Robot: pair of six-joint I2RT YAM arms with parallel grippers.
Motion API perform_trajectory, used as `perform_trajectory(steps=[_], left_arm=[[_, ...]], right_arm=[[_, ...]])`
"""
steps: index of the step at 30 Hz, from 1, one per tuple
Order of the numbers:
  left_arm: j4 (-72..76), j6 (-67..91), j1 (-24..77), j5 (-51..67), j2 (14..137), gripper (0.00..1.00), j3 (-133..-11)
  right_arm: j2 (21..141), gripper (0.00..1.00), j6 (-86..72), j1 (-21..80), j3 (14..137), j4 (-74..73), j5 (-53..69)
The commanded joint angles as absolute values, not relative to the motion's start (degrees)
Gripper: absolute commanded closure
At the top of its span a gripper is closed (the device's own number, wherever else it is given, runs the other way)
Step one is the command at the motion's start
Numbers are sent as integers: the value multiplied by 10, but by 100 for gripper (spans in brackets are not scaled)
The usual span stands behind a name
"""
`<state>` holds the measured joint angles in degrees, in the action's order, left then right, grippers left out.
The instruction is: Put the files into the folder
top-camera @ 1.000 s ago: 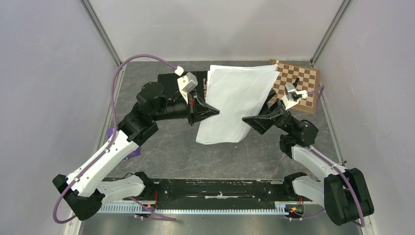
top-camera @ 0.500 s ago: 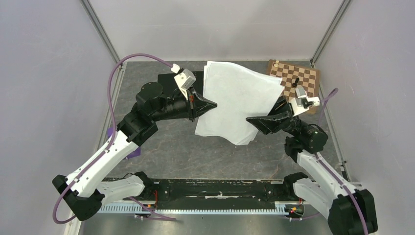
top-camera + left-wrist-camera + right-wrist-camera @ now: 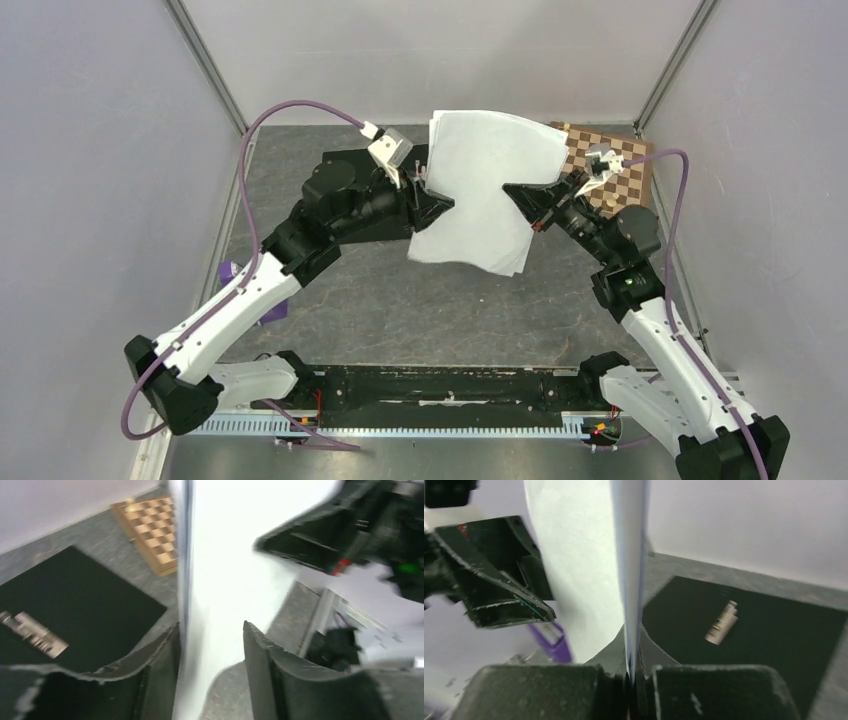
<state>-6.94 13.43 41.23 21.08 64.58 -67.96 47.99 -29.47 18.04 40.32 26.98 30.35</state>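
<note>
The files (image 3: pixel 488 190), a stack of white sheets, hang upright above the middle of the table. My right gripper (image 3: pixel 515 192) is shut on their right edge; in the right wrist view the files (image 3: pixel 629 555) run edge-on into the closed jaws of this gripper (image 3: pixel 631 630). My left gripper (image 3: pixel 440 205) is at their left edge and open. In the left wrist view the files (image 3: pixel 225 570) pass between its spread fingers (image 3: pixel 211 627), lying against one of them. The folder (image 3: pixel 75 615) lies open behind, black inner face up, with a metal clip (image 3: pixel 32 632). The sheets and left arm hide part of it.
A wooden chessboard (image 3: pixel 615 165) lies at the back right corner, behind my right wrist. A purple object (image 3: pixel 232 272) sits on the table under the left arm. Grey walls and metal posts close the table in at the back and sides.
The left gripper has opened and let go of the sheets. The right gripper has closed on their right edge. Both wrists moved toward the back, and the sheets now hang higher.
</note>
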Motion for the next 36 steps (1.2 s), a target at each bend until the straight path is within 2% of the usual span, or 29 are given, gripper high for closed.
perform_trajectory(steps=[1, 4, 7, 11, 19, 27, 31, 36], left_arm=[[-79, 163, 411, -73, 715, 37, -722], [-115, 206, 392, -206, 813, 35, -775], [-122, 253, 353, -231, 903, 41, -816], [-147, 230, 339, -266, 1040, 46, -900], [-171, 191, 323, -279, 1230, 50, -1036], [-195, 176, 318, -293, 1334, 53, -1136], [-207, 175, 314, -277, 1368, 58, -1175], [-219, 189, 314, -270, 1389, 61, -1184]], right_arm=[[490, 100, -185, 186, 497, 3, 95], [493, 100, -178, 190, 521, -52, 51], [501, 100, -170, 191, 544, -84, 32], [514, 100, -161, 192, 562, -111, 20], [531, 100, -156, 193, 574, -126, 21], [548, 100, -148, 194, 588, -129, 20], [550, 100, -147, 195, 591, -131, 24], [551, 100, -145, 195, 589, -131, 23]])
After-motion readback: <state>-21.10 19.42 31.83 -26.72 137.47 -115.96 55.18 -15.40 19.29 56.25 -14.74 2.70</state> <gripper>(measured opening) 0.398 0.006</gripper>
